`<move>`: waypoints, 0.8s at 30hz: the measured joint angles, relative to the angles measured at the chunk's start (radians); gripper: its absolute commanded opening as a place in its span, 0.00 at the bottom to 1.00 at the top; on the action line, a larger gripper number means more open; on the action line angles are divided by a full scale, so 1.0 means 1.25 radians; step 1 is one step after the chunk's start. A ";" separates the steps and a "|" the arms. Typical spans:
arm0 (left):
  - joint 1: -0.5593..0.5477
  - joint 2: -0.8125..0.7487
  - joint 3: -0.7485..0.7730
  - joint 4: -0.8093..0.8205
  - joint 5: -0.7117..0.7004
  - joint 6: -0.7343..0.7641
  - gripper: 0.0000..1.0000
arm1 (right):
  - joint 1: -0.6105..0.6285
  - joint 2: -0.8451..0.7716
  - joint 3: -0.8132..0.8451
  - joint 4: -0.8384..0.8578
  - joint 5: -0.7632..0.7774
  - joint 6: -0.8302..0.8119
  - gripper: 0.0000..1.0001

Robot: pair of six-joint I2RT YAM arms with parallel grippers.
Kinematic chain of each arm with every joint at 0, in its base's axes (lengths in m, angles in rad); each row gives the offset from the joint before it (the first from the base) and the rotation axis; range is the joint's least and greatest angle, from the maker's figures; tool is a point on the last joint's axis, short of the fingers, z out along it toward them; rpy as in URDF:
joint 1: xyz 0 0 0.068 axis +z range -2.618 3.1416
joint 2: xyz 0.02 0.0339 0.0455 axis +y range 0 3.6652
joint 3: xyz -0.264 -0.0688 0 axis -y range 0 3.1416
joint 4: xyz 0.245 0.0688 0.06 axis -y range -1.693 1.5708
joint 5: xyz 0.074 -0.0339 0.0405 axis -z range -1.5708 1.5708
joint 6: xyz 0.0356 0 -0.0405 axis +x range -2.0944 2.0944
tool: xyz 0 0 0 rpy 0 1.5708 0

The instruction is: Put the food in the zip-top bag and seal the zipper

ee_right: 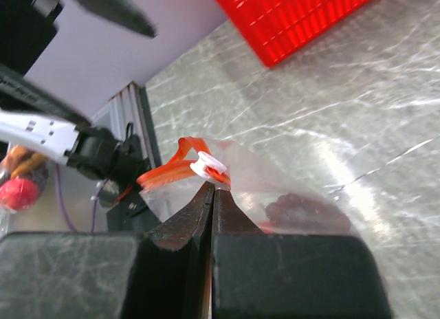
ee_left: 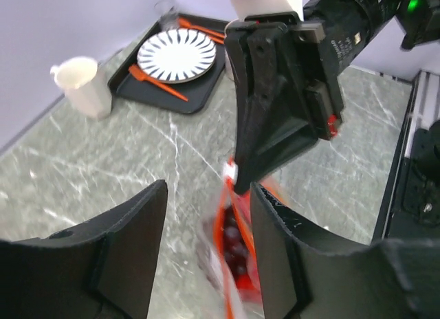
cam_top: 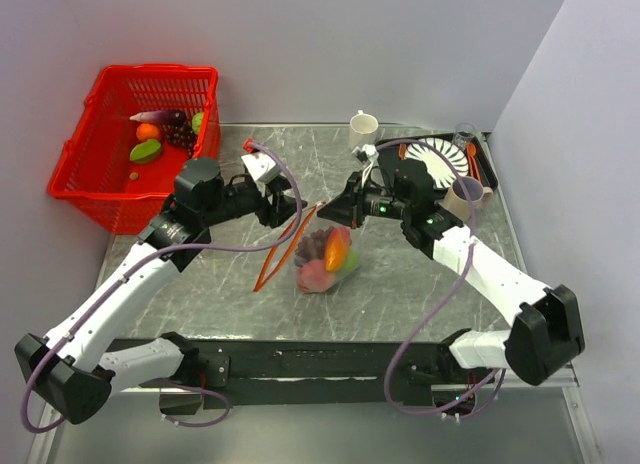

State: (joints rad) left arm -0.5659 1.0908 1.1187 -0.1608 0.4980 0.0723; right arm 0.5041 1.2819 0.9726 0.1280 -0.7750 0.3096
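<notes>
Hanging above the marbled grey surface's (cam_top: 430, 274) centre, the clear floppy zip-top bag (cam_top: 325, 262) already holds food; sealing seems left. Right gripper (ee_right: 212, 190) jaws pinch the thin red-orange zipper (ee_right: 165, 171) at its twelve o'clock; left gripper (ee_left: 206, 195) jaws spread.

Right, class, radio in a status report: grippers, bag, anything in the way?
Left gripper open at bag mouth. Right gripper shut on zipper. Bag holds food. Nothing blocking.

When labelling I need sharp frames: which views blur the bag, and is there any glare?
Left wrist: the zip-top bag is smeared and out of focus, while the plate behind is crisp. Right wrist: the zipper is fairly sharp, with glare on the table. Top external: even light, bag sharp, faint sheen only.
</notes>
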 measured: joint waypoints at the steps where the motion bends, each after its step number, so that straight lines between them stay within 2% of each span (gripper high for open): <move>1: 0.000 0.001 0.005 -0.002 0.013 0.015 0.54 | 0.008 -0.011 0.003 -0.018 0.005 -0.005 0.00; 11: -0.003 0.020 0.012 -0.016 0.108 0.081 0.53 | 0.054 -0.073 0.019 -0.143 0.059 -0.048 0.00; 15: -0.014 0.020 0.012 -0.014 0.148 0.088 0.47 | 0.060 -0.073 0.023 -0.168 0.074 -0.056 0.00; 18: -0.027 0.022 0.012 -0.013 0.177 0.092 0.46 | 0.065 -0.073 0.029 -0.181 0.084 -0.060 0.00; 21: -0.046 0.033 0.012 -0.015 0.179 0.099 0.40 | 0.067 -0.073 0.032 -0.182 0.086 -0.064 0.00; 24: -0.062 0.057 0.012 -0.025 0.175 0.107 0.39 | 0.070 -0.073 0.033 -0.182 0.093 -0.067 0.00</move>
State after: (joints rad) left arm -0.6430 1.1618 1.1339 -0.1917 0.7162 0.2054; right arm 0.5915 1.1904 1.0138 -0.0998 -0.6590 0.2260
